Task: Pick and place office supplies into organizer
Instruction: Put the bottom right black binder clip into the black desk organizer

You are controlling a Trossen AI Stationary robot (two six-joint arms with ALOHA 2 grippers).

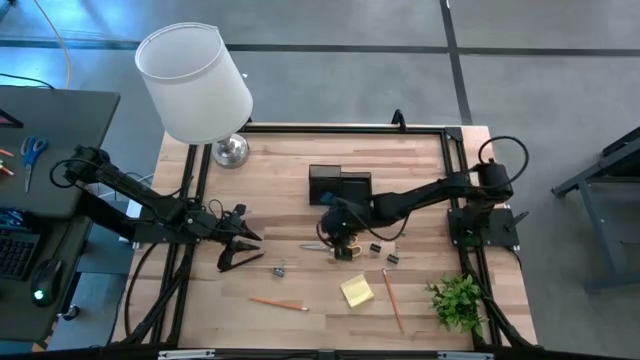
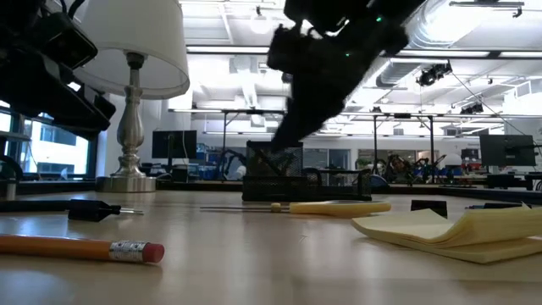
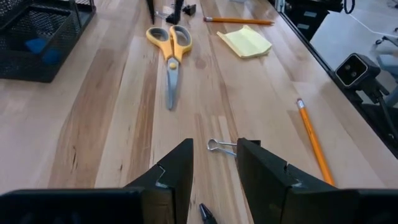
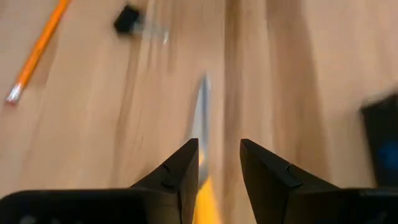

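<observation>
Hovering over the yellow-handled scissors (image 1: 330,246), the right gripper (image 4: 219,163) stands narrowly parted, empty.

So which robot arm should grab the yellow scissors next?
Probably the right arm. Its right gripper hangs open right over the yellow scissors, just in front of the organizer. The left gripper, also open, sits farther off by a binder clip.

White-shaded lamp (image 1: 196,85) at table's far-left corner; green plant (image 1: 459,300) near-right.
</observation>
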